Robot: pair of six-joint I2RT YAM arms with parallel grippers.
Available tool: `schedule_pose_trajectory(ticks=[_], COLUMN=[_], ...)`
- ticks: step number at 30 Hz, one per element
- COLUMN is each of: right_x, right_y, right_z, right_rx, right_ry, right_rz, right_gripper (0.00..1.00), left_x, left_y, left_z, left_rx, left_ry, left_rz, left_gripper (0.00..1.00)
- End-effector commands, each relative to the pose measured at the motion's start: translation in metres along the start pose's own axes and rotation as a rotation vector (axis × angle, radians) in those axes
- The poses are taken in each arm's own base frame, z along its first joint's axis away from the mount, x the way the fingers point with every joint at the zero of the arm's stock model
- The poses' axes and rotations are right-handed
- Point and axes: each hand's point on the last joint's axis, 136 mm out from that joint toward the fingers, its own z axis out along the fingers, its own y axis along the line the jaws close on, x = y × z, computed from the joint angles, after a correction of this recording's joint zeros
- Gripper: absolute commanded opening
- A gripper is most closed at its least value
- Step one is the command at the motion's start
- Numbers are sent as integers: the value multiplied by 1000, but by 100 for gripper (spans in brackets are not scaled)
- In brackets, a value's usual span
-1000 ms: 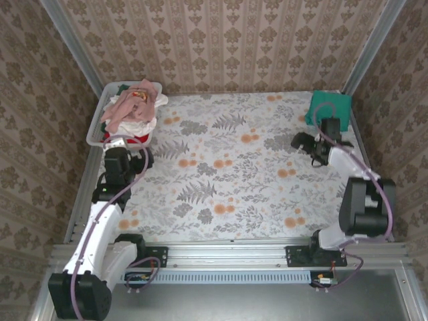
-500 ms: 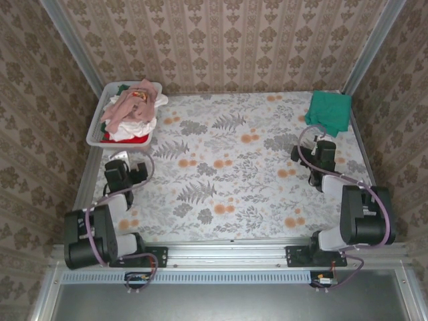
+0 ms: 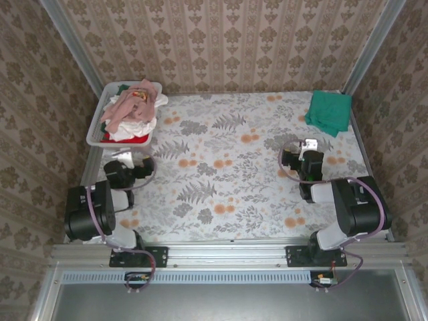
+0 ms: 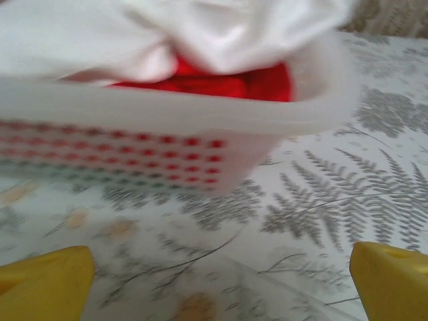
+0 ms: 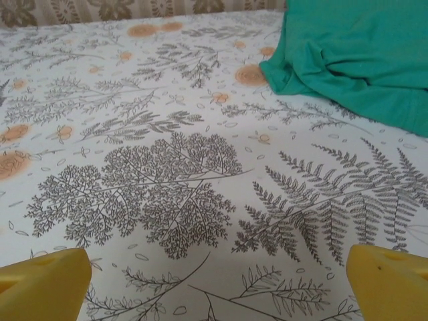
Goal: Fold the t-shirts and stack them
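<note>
So, left claw point(image 3: 122, 155): mine, jaws spread wide, nothing in them, low by the table's point(image 3: 221, 167) left edge, just on the near side of the tub point(image 3: 93, 131).
Right claw point(image 3: 302, 147): same deal, wide and empty, near the right edge, facing the far-right corner.
Teal t-shirt point(image 3: 329, 112): folded, squarish bundle in the far-right corner, apart from my right claw.
Other t-shirts: heaped in the tub at the far-left corner, with the pink one point(image 3: 130, 107) on top, the white one point(image 3: 137, 127) below it and the red one point(image 3: 137, 139) at the near end.
Left wrist view: tub's slotted wall up close, red showing through the holes, yellow fingertips point(image 4: 40, 284) in the bottom corners.
Right wrist view: teal folds and the fern print, nice and sharp.
Overhead: the whole layout, both arms tucked back.
Writing: tub shot too blurry to read anything.
</note>
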Motion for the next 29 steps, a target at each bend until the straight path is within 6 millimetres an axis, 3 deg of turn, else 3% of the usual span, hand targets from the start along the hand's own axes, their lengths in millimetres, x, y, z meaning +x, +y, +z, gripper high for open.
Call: schedule_pose_trajectory(ticks=[1,5,29], right_x=[-22,-21,-21], right_y=[-3,-2,-2], right_z=[1,1,1], right_rx=[34,33,29], right_ry=[-70,-71,-68], right_rz=[-4,-4,-2], right_gripper=[100,100,100], left_x=[-23,-23,-24], left_y=[-8,-1,-5], left_z=[19,21,19], left_rx=[-43,-115,-135], left_ry=[10,-6,-10], left_rz=[122,133,163], left_gripper=[100,100,100])
